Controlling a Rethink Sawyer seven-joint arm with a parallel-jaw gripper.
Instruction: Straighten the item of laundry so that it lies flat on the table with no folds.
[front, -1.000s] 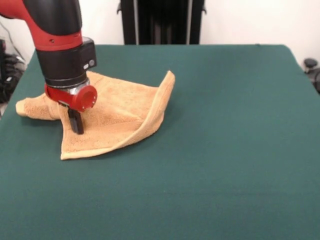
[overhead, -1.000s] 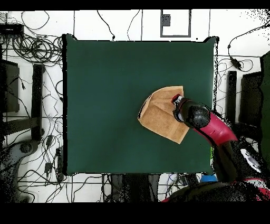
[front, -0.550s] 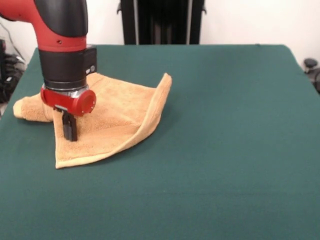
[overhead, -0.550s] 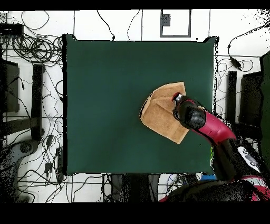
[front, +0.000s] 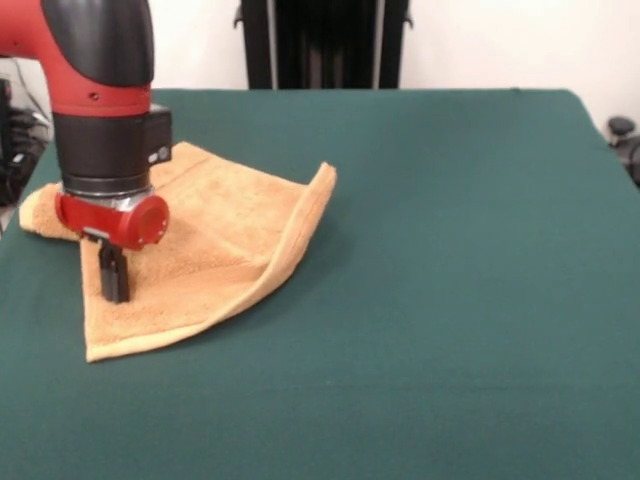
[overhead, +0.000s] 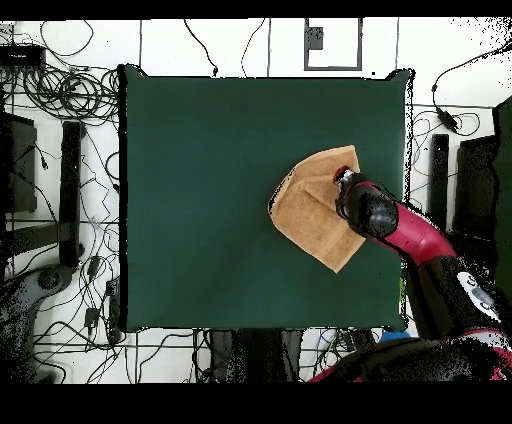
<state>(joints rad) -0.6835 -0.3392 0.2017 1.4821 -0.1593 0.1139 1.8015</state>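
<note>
The item of laundry (front: 215, 235), a golden-tan terry towel, lies at the left of the green table (front: 450, 260). Its right edge is folded up and over along a raised ridge, and its far left corner is bunched near the table's edge. My gripper (front: 113, 280) comes down at a slight tilt onto the towel's left part. Its dark fingers are pressed together on the cloth. From overhead, the item of laundry (overhead: 312, 205) sits right of the middle of the table (overhead: 200, 200), with the gripper (overhead: 344, 180) over its right side and the arm covering that edge.
The table's left edge (front: 15, 260) runs close beside the towel's bunched corner in the front view. Overhead, tangled cables (overhead: 60, 100) and dark stands (overhead: 438, 180) surround the table.
The gripper has moved left and toward the camera in the front view, dragging the towel with it. The towel's near corner has stretched out forward and the raised fold has sunk lower.
</note>
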